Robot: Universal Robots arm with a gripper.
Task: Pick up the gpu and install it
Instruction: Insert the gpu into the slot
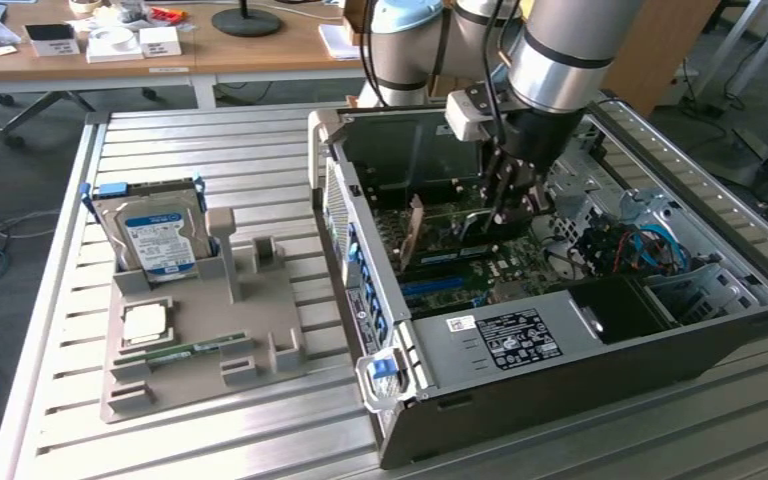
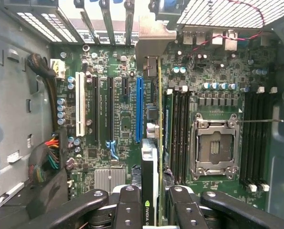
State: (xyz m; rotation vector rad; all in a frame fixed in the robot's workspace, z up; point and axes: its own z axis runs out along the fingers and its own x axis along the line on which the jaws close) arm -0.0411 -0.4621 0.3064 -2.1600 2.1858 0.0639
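Observation:
The gpu [image 2: 150, 162] shows edge-on in the wrist view, a thin card with a green logo on its dark shroud and a silvery end bracket toward the case's rear slots. It stands upright over the green motherboard [image 2: 218, 71], between the blue slot [image 2: 139, 109] and the memory slots. My gripper [image 2: 154, 202] is opening around it, one black finger [image 2: 130, 205] on each side of it. In the exterior view the gripper [image 1: 511, 212] reaches down into the open computer case [image 1: 544, 330], with the gpu [image 1: 454, 225] below it. Whether the card sits in a slot I cannot tell.
On the exterior view's left a grey holder [image 1: 184, 330] carries a silver hard drive [image 1: 157, 235], a processor chip [image 1: 144, 322] and a green memory stick [image 1: 191, 352]. Cable bundles [image 2: 49, 157] lie inside the case. An empty processor socket [image 2: 216, 148] sits beside the memory slots.

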